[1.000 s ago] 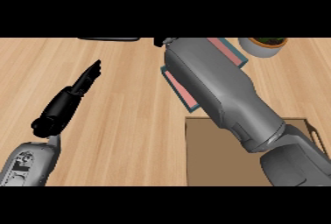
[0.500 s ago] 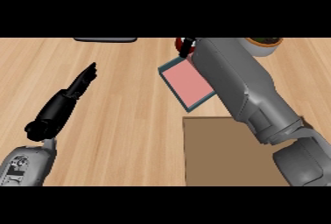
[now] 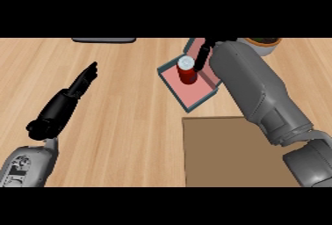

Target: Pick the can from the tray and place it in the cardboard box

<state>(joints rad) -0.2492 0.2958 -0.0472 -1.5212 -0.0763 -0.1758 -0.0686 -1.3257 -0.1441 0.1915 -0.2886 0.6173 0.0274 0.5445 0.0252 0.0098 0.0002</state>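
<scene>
While the can point(image 3: 186, 70) is standing upright in the cardboard box, black fingers point(image 3: 203, 55) are hanging just beside it.
Whether the right hand point(image 3: 205, 52) is gripping the can, I cannot tell; its forearm is crossing over the tray nearer the robot. Left of the cardboard box, the left hand point(image 3: 83, 81) is resting with fingers straight.

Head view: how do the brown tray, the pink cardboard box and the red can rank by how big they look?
1. Brown tray, largest, though cut off by the view's edge and partly behind the arm.
2. Pink cardboard box, partly hidden by the forearm.
3. Red can, smallest, standing in the cardboard box.
</scene>
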